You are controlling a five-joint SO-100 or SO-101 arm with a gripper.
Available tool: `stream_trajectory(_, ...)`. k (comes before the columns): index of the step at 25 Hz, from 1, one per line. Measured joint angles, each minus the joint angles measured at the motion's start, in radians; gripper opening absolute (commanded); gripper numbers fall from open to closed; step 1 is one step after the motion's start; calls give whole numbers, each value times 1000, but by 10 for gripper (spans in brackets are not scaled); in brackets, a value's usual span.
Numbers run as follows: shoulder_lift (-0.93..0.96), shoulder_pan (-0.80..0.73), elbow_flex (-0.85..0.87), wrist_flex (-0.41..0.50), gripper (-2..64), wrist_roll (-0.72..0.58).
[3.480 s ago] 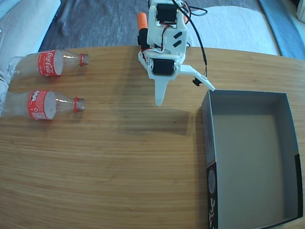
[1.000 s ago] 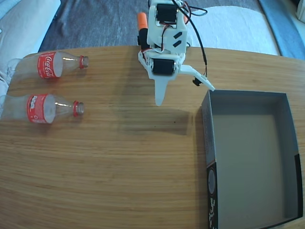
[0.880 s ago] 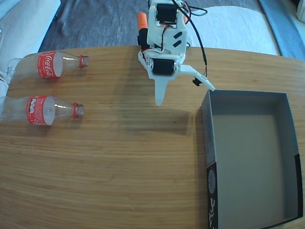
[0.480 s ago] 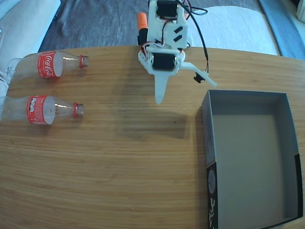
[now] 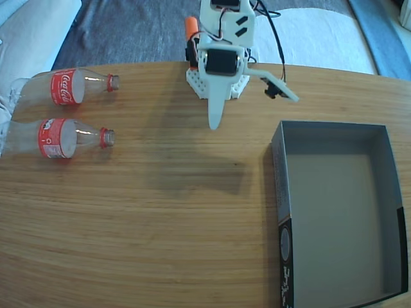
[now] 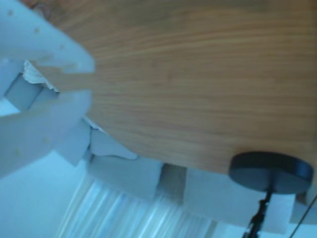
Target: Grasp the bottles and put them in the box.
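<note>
Two clear bottles with red labels lie on their sides at the left of the wooden table in the fixed view, necks pointing right: one bottle [image 5: 64, 85] farther back, the other bottle [image 5: 61, 138] nearer. The grey box [image 5: 277, 168] sits at the right with nothing in it. My white gripper [image 5: 253, 109] hangs open over the table's back middle, one finger pointing down and the other spread out to the right, holding nothing. It is far from both bottles and just left of the box's far corner. The wrist view shows white fingers [image 6: 42, 42] at the left over bare wood.
The arm's base with an orange part [image 5: 191, 27] stands at the table's back edge [image 5: 334, 69]. Behind it lie a dark grey cloth [image 5: 128, 29] and pale cushions. A black round disc [image 6: 271, 171] shows past the table edge in the wrist view.
The arm has lifted and drawn back toward its base, the gripper staying open. The nearer bottle has shifted slightly toward the back.
</note>
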Motion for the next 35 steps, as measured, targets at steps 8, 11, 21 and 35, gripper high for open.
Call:
stream_trajectory(8,-32,51,-91,0,-3,0)
stream_trajectory(11,-163,57,-178,0,-3,0)
stream_trajectory(21,-580,60,-520,2,1,0)
stream_trajectory(35,-1123,218,-1025,255,1,-87)
